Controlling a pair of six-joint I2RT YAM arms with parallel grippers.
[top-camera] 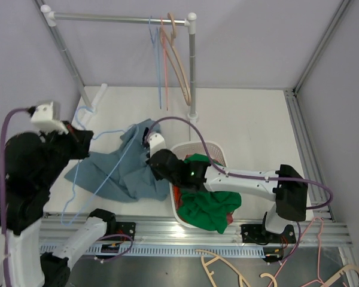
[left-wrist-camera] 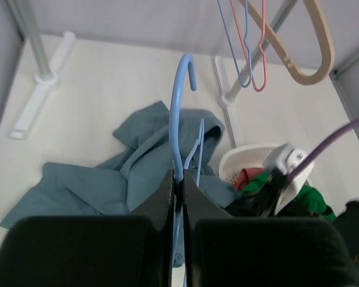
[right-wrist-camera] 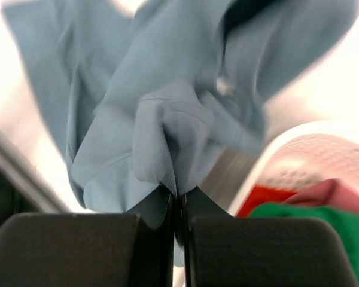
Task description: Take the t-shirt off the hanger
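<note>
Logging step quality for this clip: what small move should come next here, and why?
Probably the right hand should keep its pinched fold of the t-shirt near the basket, while the left hand pulls the blue hanger away to the left. Both hands are shut on their pieces, and in the top view the hanger wire passes over the cloth.

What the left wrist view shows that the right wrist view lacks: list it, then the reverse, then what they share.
Left wrist only: the left gripper shut on the blue hanger just below its hook, plus a beige hanger and a red wire hanger hanging above. Right wrist only: the right gripper pinching a fold of the t-shirt. Both: the t-shirt, the white basket and the green garment in it.
</note>
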